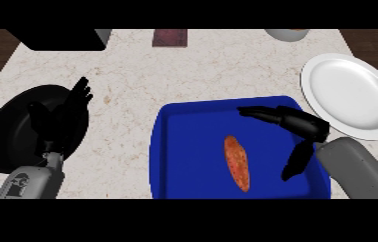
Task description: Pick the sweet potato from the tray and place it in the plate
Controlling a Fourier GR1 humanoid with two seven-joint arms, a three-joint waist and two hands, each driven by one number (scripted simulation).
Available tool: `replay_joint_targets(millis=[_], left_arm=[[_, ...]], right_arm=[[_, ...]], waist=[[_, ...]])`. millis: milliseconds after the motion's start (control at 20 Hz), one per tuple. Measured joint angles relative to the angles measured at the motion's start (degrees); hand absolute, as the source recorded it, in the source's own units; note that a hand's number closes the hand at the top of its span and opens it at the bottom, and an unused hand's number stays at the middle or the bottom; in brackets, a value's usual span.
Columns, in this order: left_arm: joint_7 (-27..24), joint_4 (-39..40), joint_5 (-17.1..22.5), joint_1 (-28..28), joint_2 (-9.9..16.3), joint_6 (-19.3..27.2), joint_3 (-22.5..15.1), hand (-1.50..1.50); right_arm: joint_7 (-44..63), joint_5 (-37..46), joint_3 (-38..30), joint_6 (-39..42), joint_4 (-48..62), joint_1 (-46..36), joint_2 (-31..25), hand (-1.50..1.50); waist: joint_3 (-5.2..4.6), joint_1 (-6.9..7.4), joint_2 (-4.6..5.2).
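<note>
Lying lengthwise mid-tray, sweet potato [237, 163], untouched; right hand [299, 128] just beside, fingers spread, holding nothing; better to close from above across narrow middle, lift straight before swinging right; blue tray [170, 151] lip low, white plate [347, 93] just beyond tray's right edge, bare; left hand [63, 116] resting unclenched over black pan [18, 121], well apart.

Pale speckled marble counter [184, 71], dark edges
</note>
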Motion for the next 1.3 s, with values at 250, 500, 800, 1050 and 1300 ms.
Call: replay_joint_targets(millis=[250,500,800,1050,1300], left_arm=[[-1.34,1.3,-1.0,0.05,-0.91,-0.72,0.8,0.0],[-0.4,0.93,-2.49,-0.55,-2.64,-0.34,0.7,0.0],[1.47,-1.45,-3.54,0.25,-2.97,-1.27,1.85,0.0],[0.56,0.77,-4.72,-0.8,-4.01,-2.91,3.58,0.0],[0.37,1.21,-5.31,-0.97,-4.51,-4.35,5.24,0.0]], right_arm=[[3.75,6.4,1.31,-0.76,-2.07,-0.5,1.04,-1.5],[6.62,12.08,2.55,0.04,-3.76,-0.21,2.41,-1.5],[11.4,17.18,3.26,3.23,-5.97,0.51,6.27,-1.5],[11.2,22.09,1.39,3.65,-4.4,0.45,9.01,-1.5],[11.34,26.59,0.44,3.65,-2.83,0.09,12.29,-1.5]], waist=[[-0.01,-0.01,0.01],[0.0,0.01,0.01],[0.01,0.07,-0.01],[0.01,0.08,0.04],[0.01,0.11,0.04]])
